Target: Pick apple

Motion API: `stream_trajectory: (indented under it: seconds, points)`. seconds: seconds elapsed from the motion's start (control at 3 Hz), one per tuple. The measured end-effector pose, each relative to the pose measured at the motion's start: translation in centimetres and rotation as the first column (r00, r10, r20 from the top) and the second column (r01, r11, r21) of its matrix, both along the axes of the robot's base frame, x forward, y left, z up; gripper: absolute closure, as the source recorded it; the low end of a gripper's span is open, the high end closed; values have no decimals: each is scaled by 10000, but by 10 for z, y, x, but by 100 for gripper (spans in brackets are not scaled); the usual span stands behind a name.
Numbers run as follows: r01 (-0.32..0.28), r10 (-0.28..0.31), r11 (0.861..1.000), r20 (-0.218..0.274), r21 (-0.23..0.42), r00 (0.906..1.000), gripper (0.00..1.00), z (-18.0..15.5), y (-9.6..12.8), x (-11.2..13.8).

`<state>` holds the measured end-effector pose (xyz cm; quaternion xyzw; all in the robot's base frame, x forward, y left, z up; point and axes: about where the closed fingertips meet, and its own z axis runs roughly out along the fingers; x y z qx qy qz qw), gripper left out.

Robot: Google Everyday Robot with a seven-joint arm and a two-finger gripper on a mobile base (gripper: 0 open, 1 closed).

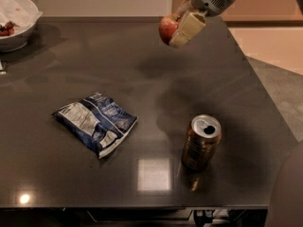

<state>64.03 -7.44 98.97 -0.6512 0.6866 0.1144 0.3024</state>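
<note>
The apple (166, 29), small, round and red with a yellowish patch, hangs in the air above the far middle of the dark table (142, 79). My gripper (176, 26) comes down from the upper right and is shut on the apple, with one cream finger (187, 28) across its right side. The apple's shadow lies on the table below it.
A blue and white snack bag (96, 122) lies at the left middle. A gold drink can (201, 142), opened, stands at the front right. A white bowl (14, 20) with small dark red berries sits at the far left corner. The table's right edge borders the floor.
</note>
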Motion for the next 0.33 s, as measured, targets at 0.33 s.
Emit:
stream_trajectory:
  seconds: [0.33]
  points:
    - [-26, 26, 10000, 39, -1, 10000, 100, 1, 0, 0]
